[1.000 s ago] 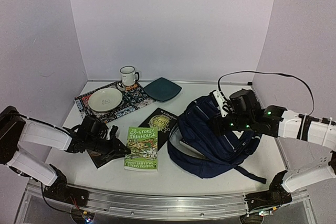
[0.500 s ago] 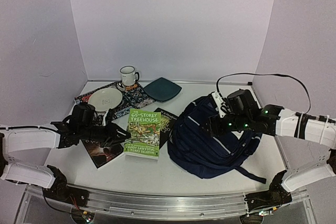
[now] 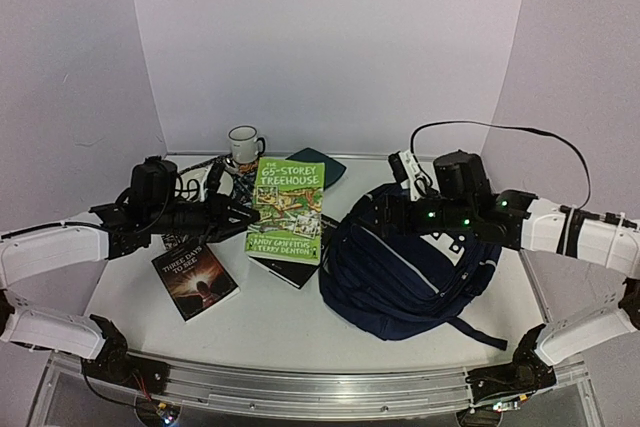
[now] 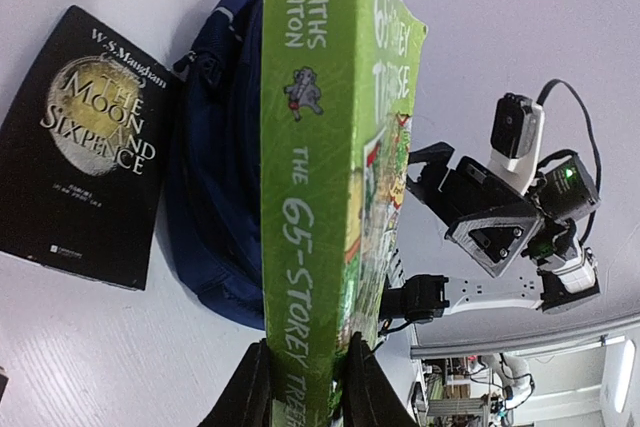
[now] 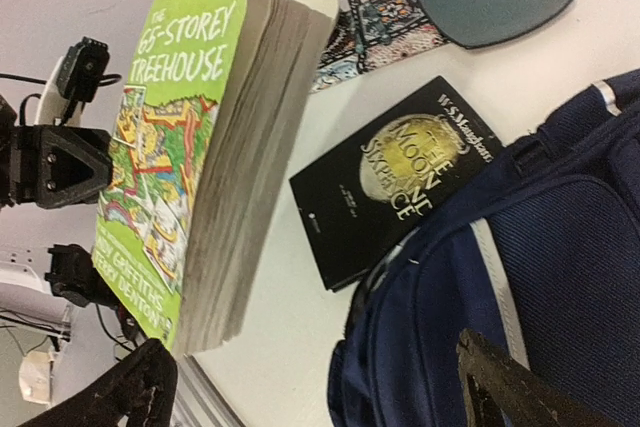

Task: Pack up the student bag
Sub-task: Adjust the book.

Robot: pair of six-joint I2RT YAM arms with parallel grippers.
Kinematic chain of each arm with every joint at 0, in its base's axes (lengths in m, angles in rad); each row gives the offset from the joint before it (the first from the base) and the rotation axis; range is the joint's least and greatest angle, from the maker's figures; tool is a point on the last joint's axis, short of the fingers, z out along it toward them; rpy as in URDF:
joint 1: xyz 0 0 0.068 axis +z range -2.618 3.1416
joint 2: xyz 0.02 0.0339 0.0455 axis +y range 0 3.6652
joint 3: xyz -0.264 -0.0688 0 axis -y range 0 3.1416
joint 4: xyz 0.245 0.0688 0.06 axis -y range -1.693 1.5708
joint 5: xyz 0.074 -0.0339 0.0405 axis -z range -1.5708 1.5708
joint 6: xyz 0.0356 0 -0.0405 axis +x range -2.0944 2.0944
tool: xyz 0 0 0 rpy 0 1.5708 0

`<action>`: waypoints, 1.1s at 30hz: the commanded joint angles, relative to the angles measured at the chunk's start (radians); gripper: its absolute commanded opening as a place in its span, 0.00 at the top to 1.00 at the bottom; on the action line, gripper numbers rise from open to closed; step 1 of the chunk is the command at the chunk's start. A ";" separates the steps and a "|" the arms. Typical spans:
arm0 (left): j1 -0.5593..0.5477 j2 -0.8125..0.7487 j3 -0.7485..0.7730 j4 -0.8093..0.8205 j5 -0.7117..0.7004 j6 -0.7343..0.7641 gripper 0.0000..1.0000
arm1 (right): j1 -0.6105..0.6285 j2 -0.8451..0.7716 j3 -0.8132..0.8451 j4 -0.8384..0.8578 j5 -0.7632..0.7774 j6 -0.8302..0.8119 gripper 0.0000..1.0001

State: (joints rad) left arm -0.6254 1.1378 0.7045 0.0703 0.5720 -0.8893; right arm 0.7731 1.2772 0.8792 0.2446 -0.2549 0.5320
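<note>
left end effector [image 4: 300, 387] clenched on the spine edge of the green book [image 3: 288, 209], which is off the table [image 3: 270, 332]. student bag [image 3: 400, 272] lies on the table, 3 o'clock of centre. right end effector [image 3: 383, 215] released, jaws wide, over the bag's 11 o'clock edge. i see a black book [image 3: 296, 265] flat at the bag's 9 o'clock.

Top camera looks down; wrist views share book [image 4: 312, 147], student bag [image 5: 570, 267].

Pale lilac walls [image 3: 330, 47] enclose a white table [image 3: 290, 339], evenly lit.
</note>
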 commanded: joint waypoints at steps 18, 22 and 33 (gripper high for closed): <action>-0.127 0.022 0.123 0.228 0.060 0.032 1.00 | -0.004 0.190 0.133 0.237 -0.125 0.139 0.02; -0.133 0.012 0.113 0.259 0.067 0.030 1.00 | -0.006 0.193 0.132 0.270 -0.178 0.155 0.06; -0.138 0.034 0.070 0.319 0.073 0.036 1.00 | -0.007 0.195 0.118 0.425 -0.339 0.254 0.32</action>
State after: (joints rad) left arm -0.7569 1.1927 0.7586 0.2145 0.6108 -0.8671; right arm 0.7670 1.4796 0.9791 0.5645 -0.5149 0.7489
